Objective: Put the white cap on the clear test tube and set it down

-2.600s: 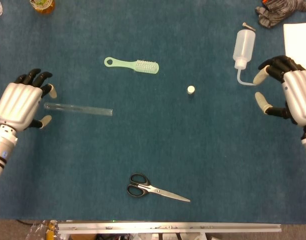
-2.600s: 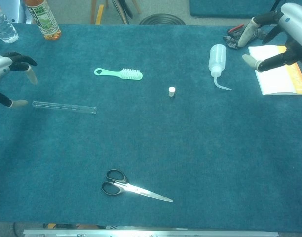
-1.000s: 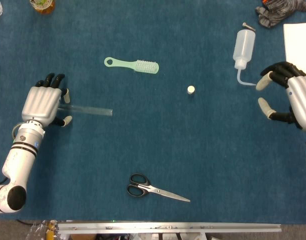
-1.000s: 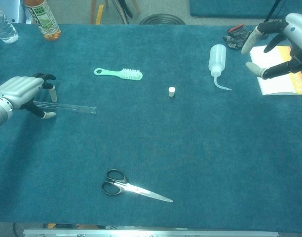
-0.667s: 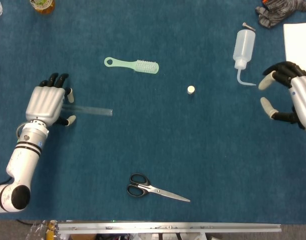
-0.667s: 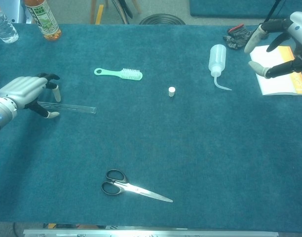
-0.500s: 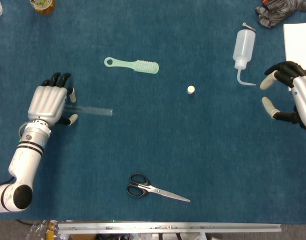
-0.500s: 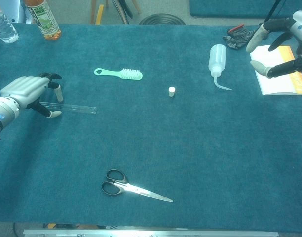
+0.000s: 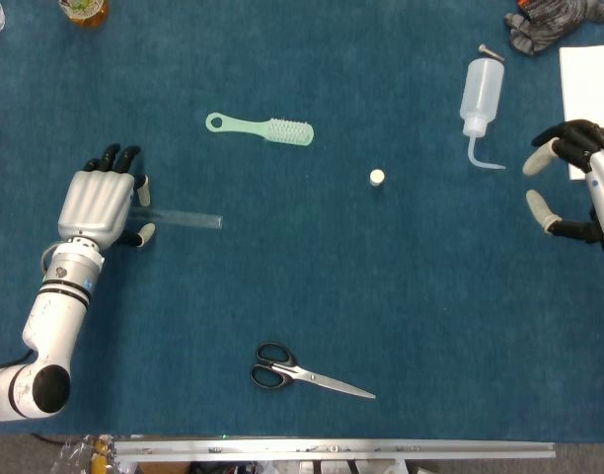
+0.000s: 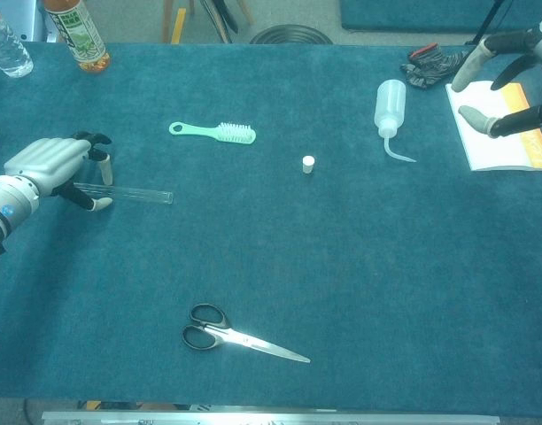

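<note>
Clear glass test tube (image 9: 180, 217) lay flat at the table's left side, its left end under the left hand (image 9: 96, 203), which sat over it with fingers either side. Small white cap (image 9: 377, 177) stood alone near table centre, well right of the tube. Pale green plastic brush (image 9: 262, 128) lay behind the tube, left of the cap. Translucent squeeze wash bottle (image 9: 480, 95) lay behind and right of the cap. Right hand (image 9: 588, 190) hovered at the right edge, right of the bottle, over the white booklet (image 10: 492, 142). Black-handled metal scissors (image 9: 307, 372) lay near the front edge, before the cap and tube, apart from both.
</note>
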Motion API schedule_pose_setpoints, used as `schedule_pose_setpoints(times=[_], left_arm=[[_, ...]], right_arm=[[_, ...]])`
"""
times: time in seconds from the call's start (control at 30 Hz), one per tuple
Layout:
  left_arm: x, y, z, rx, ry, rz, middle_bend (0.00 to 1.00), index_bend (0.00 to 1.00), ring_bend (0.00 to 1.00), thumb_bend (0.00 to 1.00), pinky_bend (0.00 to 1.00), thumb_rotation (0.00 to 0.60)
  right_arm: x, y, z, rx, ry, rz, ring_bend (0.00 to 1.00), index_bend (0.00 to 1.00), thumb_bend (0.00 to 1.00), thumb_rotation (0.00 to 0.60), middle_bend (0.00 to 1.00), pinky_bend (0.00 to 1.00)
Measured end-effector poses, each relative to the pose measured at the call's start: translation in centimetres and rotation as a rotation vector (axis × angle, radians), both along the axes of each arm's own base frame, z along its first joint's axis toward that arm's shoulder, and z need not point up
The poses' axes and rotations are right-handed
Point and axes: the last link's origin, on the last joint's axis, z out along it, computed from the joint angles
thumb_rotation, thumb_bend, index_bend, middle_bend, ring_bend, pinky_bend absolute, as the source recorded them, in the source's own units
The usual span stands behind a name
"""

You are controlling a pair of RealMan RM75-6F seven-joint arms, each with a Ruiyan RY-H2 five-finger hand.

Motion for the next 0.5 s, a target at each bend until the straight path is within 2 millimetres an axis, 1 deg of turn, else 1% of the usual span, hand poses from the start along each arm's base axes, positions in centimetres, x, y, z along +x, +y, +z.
schedule_pose_setpoints(times=[0.5], left_arm=[[0.42, -0.09, -0.55, -0.002, 0.0, -0.002, 0.1, 0.47, 0.0, 0.26, 0.16, 0.518]], right_arm=[[-0.33, 0.22, 0.51, -0.015, -0.007, -0.007, 0.21, 0.48, 0.29, 0.6, 0.34, 0.35]])
